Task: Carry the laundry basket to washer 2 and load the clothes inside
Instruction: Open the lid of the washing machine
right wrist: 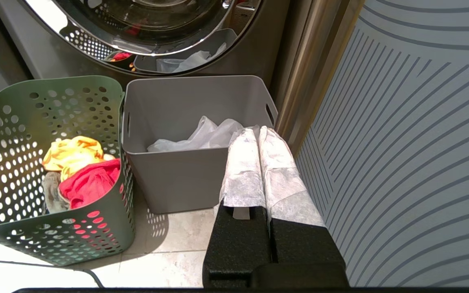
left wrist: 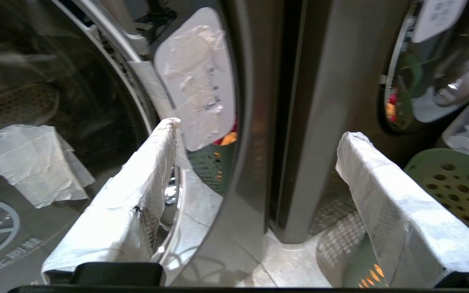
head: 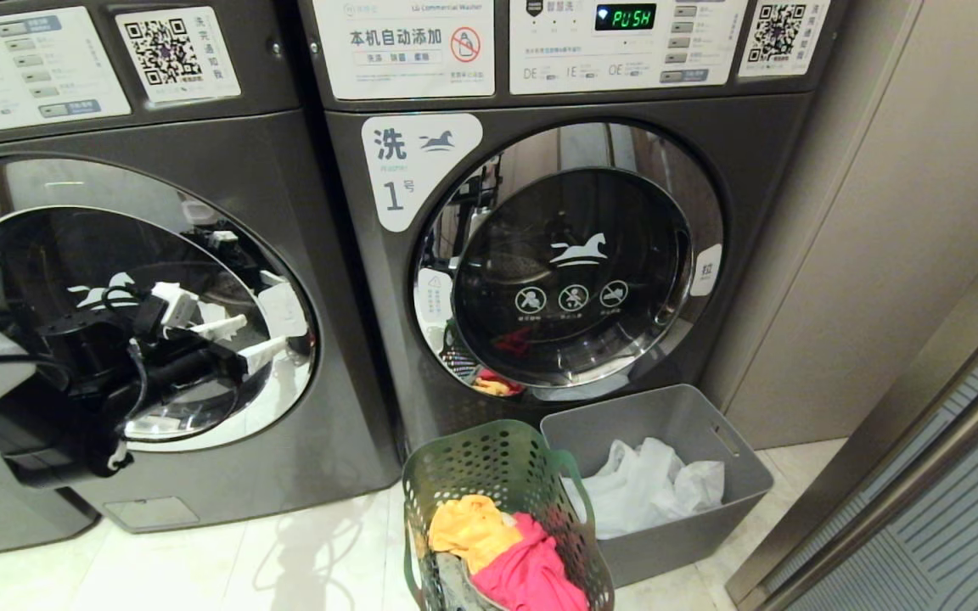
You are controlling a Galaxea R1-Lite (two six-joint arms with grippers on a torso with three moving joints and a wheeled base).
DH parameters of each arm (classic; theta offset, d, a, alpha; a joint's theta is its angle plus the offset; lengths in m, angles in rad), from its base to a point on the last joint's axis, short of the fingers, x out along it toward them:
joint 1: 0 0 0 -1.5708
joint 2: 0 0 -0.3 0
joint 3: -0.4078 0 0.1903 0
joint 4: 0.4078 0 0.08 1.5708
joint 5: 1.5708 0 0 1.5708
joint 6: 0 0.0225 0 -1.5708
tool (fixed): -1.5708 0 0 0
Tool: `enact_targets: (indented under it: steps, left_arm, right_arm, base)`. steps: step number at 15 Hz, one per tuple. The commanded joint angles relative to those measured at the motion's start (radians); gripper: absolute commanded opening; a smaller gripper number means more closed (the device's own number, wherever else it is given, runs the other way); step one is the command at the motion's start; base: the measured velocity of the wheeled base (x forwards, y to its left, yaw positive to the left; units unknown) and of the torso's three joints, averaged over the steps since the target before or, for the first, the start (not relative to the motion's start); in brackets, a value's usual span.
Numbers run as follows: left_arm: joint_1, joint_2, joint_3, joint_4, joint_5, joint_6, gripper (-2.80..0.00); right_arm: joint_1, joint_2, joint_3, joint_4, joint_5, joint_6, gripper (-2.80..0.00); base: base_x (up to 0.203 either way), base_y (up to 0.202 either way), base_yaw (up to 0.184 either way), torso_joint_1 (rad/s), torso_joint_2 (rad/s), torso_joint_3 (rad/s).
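While its white-wrapped fingers [left wrist: 136, 191] stand wide apart with nothing between them, the left gripper [left wrist: 255, 195] hangs close before the front of the left-hand washing machine [head: 200, 356], at the chrome rim of its round door [head: 137, 297], beside the white handle plate [left wrist: 196, 77] on that rim; in the head view its dark arm shows at the left edge, across the door glass. Whether this machine carries a "2" cannot be told, since no such label shows. Next to it on the right stands the machine labelled "1" [head: 408, 170], its door shut. On the tiled floor [head: 285, 560] before that machine sits the laundry basket [head: 489, 467], upright, with the clothes [head: 506, 552] inside: yellow, pinkish-red and a grey piece beneath. A grey bin [right wrist: 185, 106] holding white plastic bags [right wrist: 202, 136] stands touching the basket's right side. The right gripper [right wrist: 259, 134], fingers pressed together and empty, hangs in the air short of the bin, near a striped panel [right wrist: 401, 142].
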Motion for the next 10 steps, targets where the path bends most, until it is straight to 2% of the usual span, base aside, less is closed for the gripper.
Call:
enact_targets:
  steps: [1,4,8,10]
  left_arm:
    - [-0.006,0.051,-0.044,-0.007,0.029,-0.001,0.0]
    - [-0.013,0.066,-0.084,-0.006,0.087,-0.006,0.0]
    - [-0.026,0.106,-0.147,-0.004,0.102,-0.081,0.0]
    - [-0.033,0.125,-0.18,-0.005,0.101,-0.142,0.0]
  right_arm:
    - [0.0,0.001,0.0,0.0,0.0,-0.001,-2.8]
    - [0.0,0.001,0.0,0.0,0.0,-0.001,-2.8]
    - [0.0,0.001,0.0,0.0,0.0,-0.001,-2.8]
    - [0.0,0.001,0.0,0.0,0.0,-0.001,-2.8]
  base:
    - [0.0,0.0,0.0,0.0,0.0,0.0]
    - [0.0,0.0,0.0,0.0,0.0,0.0]
    - [0.0,0.0,0.0,0.0,0.0,0.0]
    - [0.0,0.0,0.0,0.0,0.0,0.0]
